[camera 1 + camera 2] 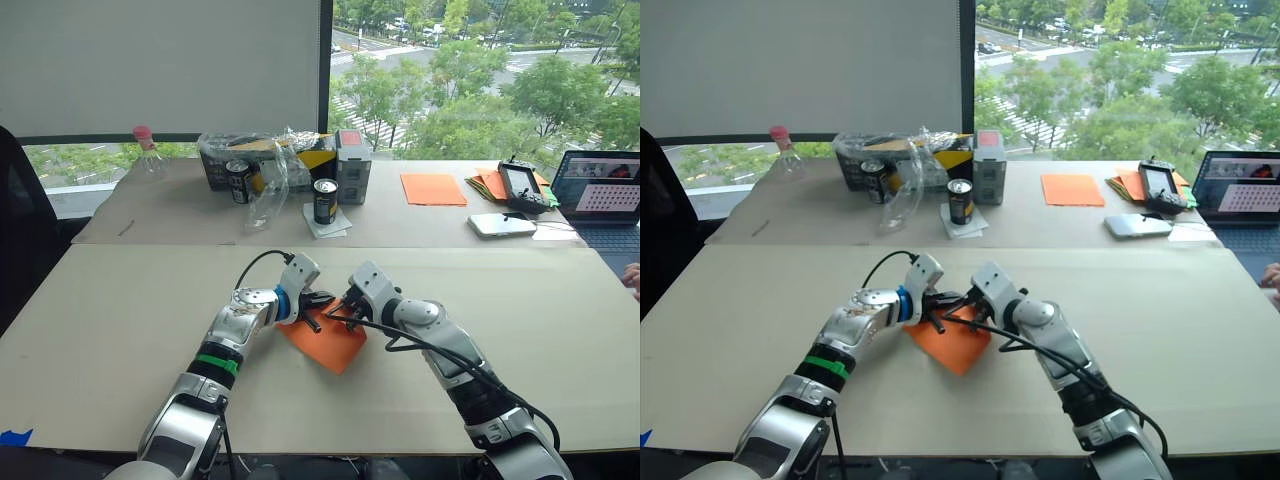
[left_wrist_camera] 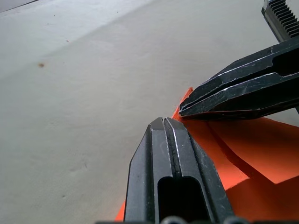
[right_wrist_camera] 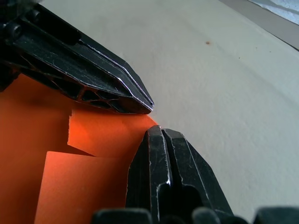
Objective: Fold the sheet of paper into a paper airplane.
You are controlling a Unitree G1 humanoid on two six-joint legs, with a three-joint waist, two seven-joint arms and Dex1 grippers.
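No brand or label is reading clearly: the two dark cans point(image 1: 325, 200) beyond both pincers are showing yellow markings, and the grey box point(image 1: 352, 165) beside them is carrying a small red patch on top, but the lettering is too small to make out. The laptop point(image 1: 608, 190) far off to the right pincer's outer side is displaying a grid of tiles, text unreadable.

The sheet of paper point(image 1: 330, 342), bright orange and already folded into a layered wedge, is lying flat on the desk point(image 1: 120, 330) directly under and between the two pincers. Its pointed corner is sitting where the two tips are meeting; the rest of the paper is spreading back toward the robot from there.

The left pincer point(image 1: 318, 304) is pressing onto the paper's far-left edge with its two fingers drawn together, no gap showing in the left wrist view. The right pincer point(image 1: 340, 308) is coming in from the opposite side, its fingers likewise closed tight against each other, tip resting on the paper right at the corner. In the wrist views neither pair has paper between its fingers; both are bearing down on top of it. The two tips are nearly touching.

A smooth orange sheet point(image 1: 433, 188) is lying well beyond the right pincer, near a stack of papers point(image 1: 489, 183) and a handheld controller point(image 1: 521, 186).
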